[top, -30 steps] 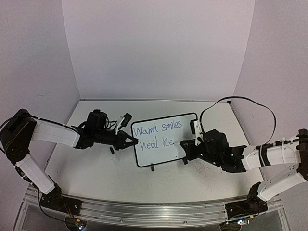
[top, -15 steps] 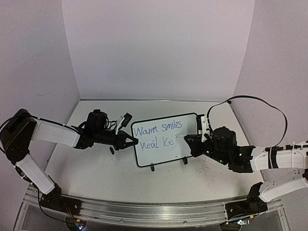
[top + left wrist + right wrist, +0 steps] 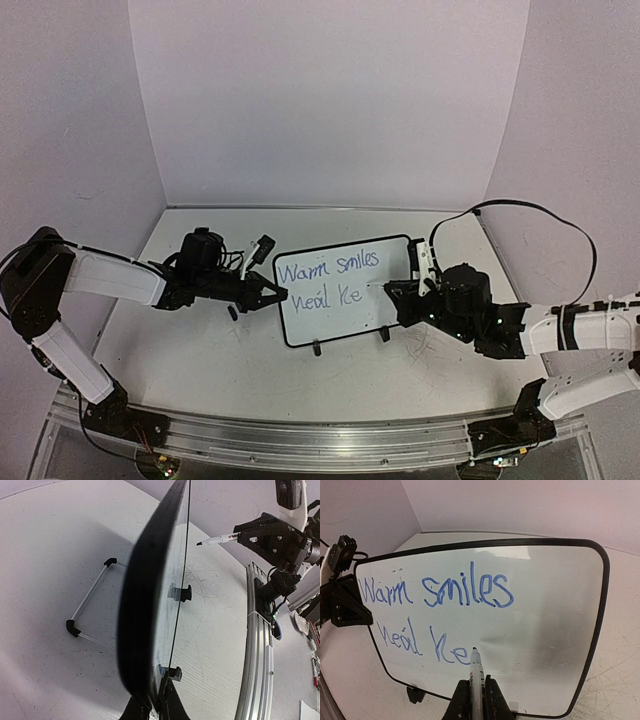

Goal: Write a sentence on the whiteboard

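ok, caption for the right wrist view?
Right gripper holding a marker at the whiteboard, blue sentence half written.

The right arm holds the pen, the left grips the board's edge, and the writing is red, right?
No: the writing is blue, as the right wrist view shows. The right gripper does hold the pen, and the left gripper grips the whiteboard at its edge.

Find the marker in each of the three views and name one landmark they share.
Top external: marker right of centre, tip near the whiteboard's second written line.
Left wrist: upper right, pointing left toward the board.
Right wrist: bottom centre, pointing up at the board.
Shared landmark: the whiteboard's black frame.
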`<state>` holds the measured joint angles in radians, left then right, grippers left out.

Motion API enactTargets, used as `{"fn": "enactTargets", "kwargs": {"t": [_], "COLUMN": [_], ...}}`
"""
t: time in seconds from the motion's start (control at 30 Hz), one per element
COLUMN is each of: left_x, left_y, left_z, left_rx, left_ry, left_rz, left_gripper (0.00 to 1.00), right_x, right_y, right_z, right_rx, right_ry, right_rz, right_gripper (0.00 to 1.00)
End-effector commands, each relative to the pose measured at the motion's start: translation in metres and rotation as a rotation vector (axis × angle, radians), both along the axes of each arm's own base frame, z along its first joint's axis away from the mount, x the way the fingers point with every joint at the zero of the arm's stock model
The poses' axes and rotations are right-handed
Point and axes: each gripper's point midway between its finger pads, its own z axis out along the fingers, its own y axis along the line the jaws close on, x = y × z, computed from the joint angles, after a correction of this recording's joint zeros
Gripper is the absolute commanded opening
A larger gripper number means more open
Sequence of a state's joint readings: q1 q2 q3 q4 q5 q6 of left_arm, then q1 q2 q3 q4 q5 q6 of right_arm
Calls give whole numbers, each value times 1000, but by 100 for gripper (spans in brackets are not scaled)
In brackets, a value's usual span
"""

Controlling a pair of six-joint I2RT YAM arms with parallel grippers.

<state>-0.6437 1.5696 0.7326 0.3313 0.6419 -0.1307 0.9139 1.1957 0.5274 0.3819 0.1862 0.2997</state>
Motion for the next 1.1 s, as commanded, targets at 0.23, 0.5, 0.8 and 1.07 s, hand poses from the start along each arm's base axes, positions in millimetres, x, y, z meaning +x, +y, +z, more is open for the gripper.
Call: {"fn": "enactTargets", "kwargs": {"t": [0.23,0.5,0.8,1.07], "left_x": [25,26,25,25], "left_y": [16,15,14,13], "left_z": [-12,-10,-10,-12], "left_rx": [110,107,107,110], "left_ry": [-56,-59,-59,-56], "left_rz": [137,135,131,127], "left_gripper": [0,0,0,0], "right_x": [7,12,17,17], "right_y": [5,10,8,18], "right_z": [4,3,-2,0], "right_rx": [-9,17,15,10], "right_ry": [-28,-18,-10,-19], "right_rz": [20,12,-14,28], "right_gripper": [0,0,0,0]}}
